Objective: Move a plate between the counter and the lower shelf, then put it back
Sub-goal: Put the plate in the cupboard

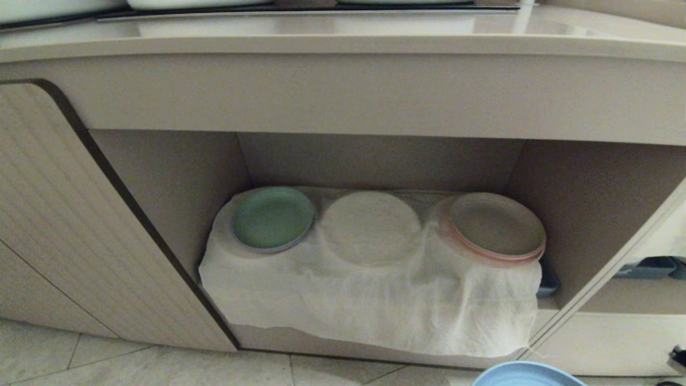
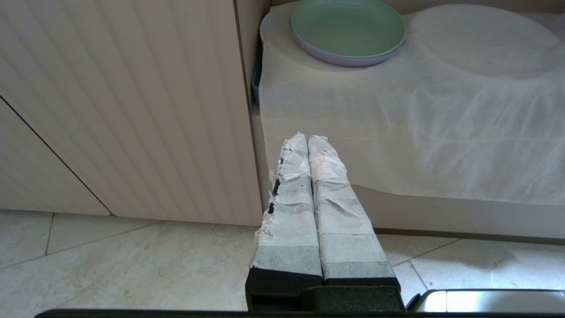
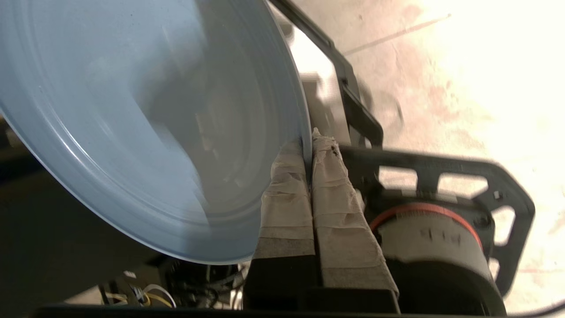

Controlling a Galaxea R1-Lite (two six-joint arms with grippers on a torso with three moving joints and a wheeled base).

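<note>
My right gripper point(image 3: 307, 143) is shut on the rim of the light blue plate point(image 3: 145, 128), which I hold low over the floor and my own base. Only the plate's far edge point(image 1: 528, 374) peeks into the bottom of the head view, in front of the lower shelf point(image 1: 375, 161). The shelf's base is draped with a wrinkled white cloth point(image 1: 375, 289). The counter point(image 1: 343, 45) runs across the top of the head view. My left gripper point(image 2: 307, 139) hangs shut and empty near the floor, left of the shelf opening.
On the cloth sit a green plate point(image 1: 272, 217) point(image 2: 348, 26) at the left and stacked pinkish plates point(image 1: 496, 225) at the right; a round bulge under the cloth point(image 1: 370, 225) lies between them. A ribbed cabinet door point(image 1: 69, 225) stands left of the opening.
</note>
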